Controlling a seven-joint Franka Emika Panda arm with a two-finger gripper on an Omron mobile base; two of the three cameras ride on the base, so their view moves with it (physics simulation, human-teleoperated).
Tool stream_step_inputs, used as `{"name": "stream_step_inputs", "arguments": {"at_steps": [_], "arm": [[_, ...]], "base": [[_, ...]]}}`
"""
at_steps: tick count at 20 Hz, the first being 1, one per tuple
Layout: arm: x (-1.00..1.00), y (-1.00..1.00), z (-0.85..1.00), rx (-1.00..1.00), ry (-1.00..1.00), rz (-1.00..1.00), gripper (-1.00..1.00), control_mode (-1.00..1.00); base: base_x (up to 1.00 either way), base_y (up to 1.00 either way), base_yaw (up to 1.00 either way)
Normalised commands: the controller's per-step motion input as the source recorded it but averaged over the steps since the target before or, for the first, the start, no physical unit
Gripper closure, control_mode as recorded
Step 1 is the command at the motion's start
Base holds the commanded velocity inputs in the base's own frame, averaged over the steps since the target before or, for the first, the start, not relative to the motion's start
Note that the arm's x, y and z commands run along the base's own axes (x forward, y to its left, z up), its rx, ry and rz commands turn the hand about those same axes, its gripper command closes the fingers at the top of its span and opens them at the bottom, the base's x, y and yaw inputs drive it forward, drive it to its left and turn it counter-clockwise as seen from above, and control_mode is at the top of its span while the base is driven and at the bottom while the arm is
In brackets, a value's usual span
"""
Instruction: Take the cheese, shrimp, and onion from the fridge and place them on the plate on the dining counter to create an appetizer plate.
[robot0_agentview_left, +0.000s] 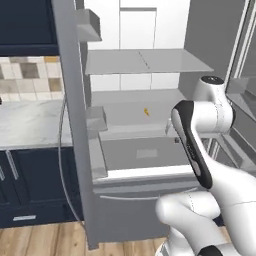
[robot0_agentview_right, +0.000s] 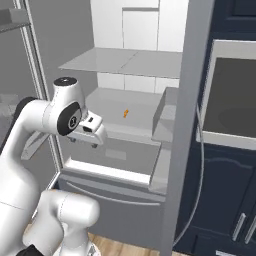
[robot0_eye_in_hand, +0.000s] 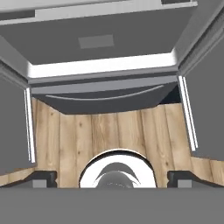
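The fridge (robot0_agentview_left: 145, 62) (robot0_agentview_right: 125, 62) stands open before me, with glass shelves and a grey drawer (robot0_eye_in_hand: 105, 94) low down. A tiny curled orange shrimp (robot0_agentview_left: 146, 112) (robot0_agentview_right: 125, 113) lies on the middle shelf. My gripper (robot0_agentview_right: 84, 143) (robot0_eye_in_hand: 112, 179) hangs in front of the lower shelf, left of and below the shrimp, pointing down at the floor. It is open and holds nothing; its fingertips (robot0_eye_in_hand: 43, 178) stand wide apart. The cheese, onion, plate and dining counter are out of view.
Both fridge doors (robot0_agentview_left: 70, 100) (robot0_agentview_right: 192, 125) stand open at either side, with bins on them. A marble back counter (robot0_agentview_left: 30, 122) over navy cabinets lies to the left, a dark oven front (robot0_agentview_right: 232, 110) to the right. Wooden floor (robot0_eye_in_hand: 109, 127) lies below the hand.
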Motion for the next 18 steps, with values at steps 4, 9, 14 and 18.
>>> {"name": "stream_step_inputs", "arguments": {"at_steps": [4,9,14,18], "arm": [[0.0,0.0,0.0,0.0,0.0,0.0,-1.0,1.0],[0.02,0.04,-0.01,0.0,-0.03,-0.01,-1.0,-1.0],[0.07,0.05,-0.16,-0.02,-0.32,-0.02,-1.0,-1.0],[0.72,0.07,-0.13,-0.01,-0.25,-0.01,-1.0,-1.0]], "base": [[0.84,0.21,-0.08],[0.46,0.24,-0.06],[0.0,0.0,0.0],[0.0,0.0,0.0]]}}
